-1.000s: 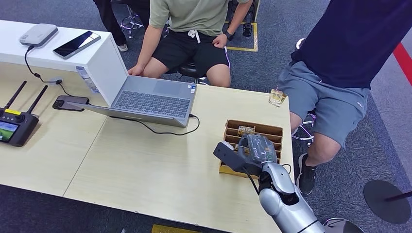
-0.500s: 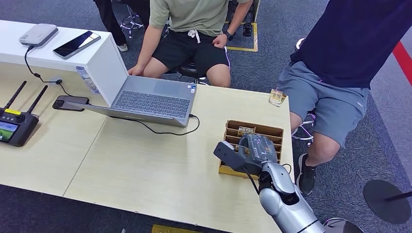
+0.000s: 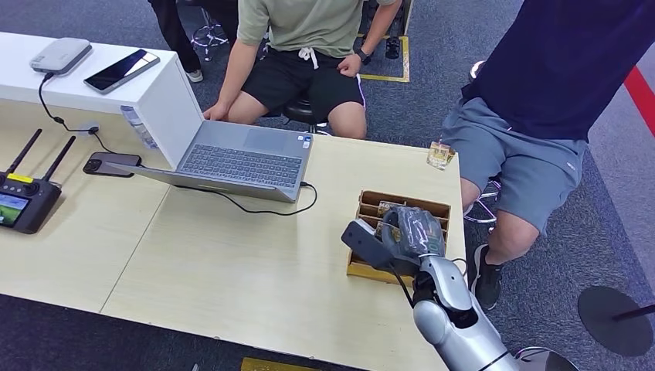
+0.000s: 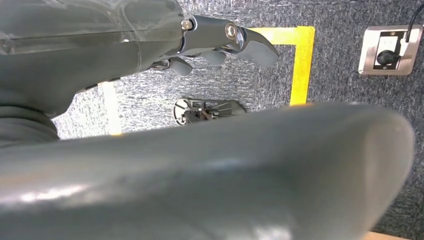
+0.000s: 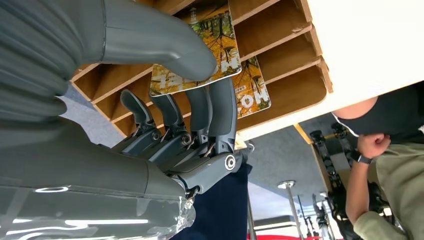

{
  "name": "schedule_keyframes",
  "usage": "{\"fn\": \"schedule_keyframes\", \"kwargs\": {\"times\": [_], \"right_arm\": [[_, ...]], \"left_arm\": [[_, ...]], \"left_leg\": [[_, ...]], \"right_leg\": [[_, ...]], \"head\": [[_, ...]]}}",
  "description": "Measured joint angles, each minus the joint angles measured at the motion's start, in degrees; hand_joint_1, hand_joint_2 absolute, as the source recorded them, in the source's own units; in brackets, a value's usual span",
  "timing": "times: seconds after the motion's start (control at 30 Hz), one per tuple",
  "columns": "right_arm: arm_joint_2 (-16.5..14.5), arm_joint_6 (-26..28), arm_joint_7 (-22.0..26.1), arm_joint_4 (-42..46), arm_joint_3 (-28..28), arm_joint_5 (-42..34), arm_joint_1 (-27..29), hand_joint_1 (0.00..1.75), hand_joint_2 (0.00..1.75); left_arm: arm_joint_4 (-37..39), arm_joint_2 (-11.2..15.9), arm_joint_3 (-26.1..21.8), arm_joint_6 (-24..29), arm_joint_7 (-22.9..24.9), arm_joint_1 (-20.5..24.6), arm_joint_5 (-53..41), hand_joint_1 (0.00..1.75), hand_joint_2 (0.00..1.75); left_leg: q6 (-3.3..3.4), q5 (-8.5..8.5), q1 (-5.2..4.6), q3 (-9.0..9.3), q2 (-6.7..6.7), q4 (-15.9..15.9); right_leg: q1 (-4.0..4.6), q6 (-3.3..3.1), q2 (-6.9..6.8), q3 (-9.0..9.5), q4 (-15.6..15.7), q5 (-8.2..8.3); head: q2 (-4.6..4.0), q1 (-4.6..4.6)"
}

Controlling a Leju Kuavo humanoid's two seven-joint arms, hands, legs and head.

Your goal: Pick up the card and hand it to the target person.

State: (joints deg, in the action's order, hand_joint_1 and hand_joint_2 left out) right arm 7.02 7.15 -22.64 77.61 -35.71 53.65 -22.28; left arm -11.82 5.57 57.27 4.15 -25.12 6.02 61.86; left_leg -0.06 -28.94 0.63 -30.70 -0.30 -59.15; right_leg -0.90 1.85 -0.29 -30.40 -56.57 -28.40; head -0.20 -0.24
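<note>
On the table, near its right end, we see a wooden slotted rack with our right robot hand over it. From the right wrist camera, the right robot hand has its thumb pressed on the face of a card printed with yellow foliage, and its dark fingers come up behind the same card, so we pinch the card while it sits in one of the rack's slots. A second card of the same print lies in the next slot, just beside the first.

Beyond the rack, a person in dark shirt and grey shorts sits at the table's far right corner, close to a small item at the edge. Another person in a green shirt sits behind an open laptop, one hand beside its base. A cable runs from the laptop across the table.

To the left lie a phone and a black controller with two antennas. A white shelf carries another phone and a grey box.

Our left robot hand hangs over grey carpet with yellow tape, its fingers loosely apart and holding nothing. A floor socket shows nearby.
</note>
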Motion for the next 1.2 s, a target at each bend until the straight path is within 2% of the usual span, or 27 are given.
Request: {"fn": "schedule_keyframes", "kwargs": {"times": [0.33, 0.67, 0.73, 0.93, 1.2], "right_arm": [[0.74, 3.08, -0.38, 5.49, 0.93, 3.2, 1.11, 1.45, 1.75], [2.73, 5.46, -0.7, 22.58, 4.28, 7.41, 4.32, 1.45, 1.75], [2.86, 7.29, 0.49, 24.52, 4.68, 7.95, 4.74, 1.45, 1.75], [2.96, 17.57, 6.6, 27.83, 6.4, 11.24, 6.92, 1.45, 1.75], [3.09, 18.6, 8.09, 29.45, 8.01, 11.26, 8.48, 1.45, 1.75]], "left_arm": [[0.0, 0.0, 0.0, 0.0, 0.36, -0.03, 0.08, 0.0, 0.0], [0.0, 0.0, 0.0, -0.03, 0.55, -0.2, 0.11, 0.0, 0.0], [0.0, 0.0, 0.0, -0.15, 0.55, -0.19, -0.09, 0.0, 0.0], [0.0, -0.01, 0.0, -0.85, 0.56, -0.19, -1.57, 0.0, 0.0], [0.0, 0.0, 0.0, -1.03, 0.55, -0.16, -2.09, 0.0, 0.0]], "left_leg": [[0.0, 0.0, -0.01, 0.01, 0.01, -0.02], [0.01, 0.0, -0.01, 0.0, 0.02, -0.03], [0.01, 0.0, -0.01, 0.01, 0.02, -0.03], [0.01, 0.0, 0.0, 0.01, 0.02, -0.03], [0.01, 0.0, 0.0, 0.0, 0.02, -0.03]], "right_leg": [[0.0, 0.01, 0.01, 0.0, 0.0, 0.02], [0.0, 0.01, 0.03, -0.01, 0.01, 0.02], [0.0, 0.01, 0.03, -0.01, 0.01, 0.03], [0.0, 0.0, 0.03, -0.01, 0.0, 0.03], [0.0, 0.0, 0.02, -0.01, 0.0, 0.03]], "head": [[0.0, 0.0], [0.0, 0.01], [0.0, 0.0], [0.0, 0.01], [0.0, 0.0]]}}
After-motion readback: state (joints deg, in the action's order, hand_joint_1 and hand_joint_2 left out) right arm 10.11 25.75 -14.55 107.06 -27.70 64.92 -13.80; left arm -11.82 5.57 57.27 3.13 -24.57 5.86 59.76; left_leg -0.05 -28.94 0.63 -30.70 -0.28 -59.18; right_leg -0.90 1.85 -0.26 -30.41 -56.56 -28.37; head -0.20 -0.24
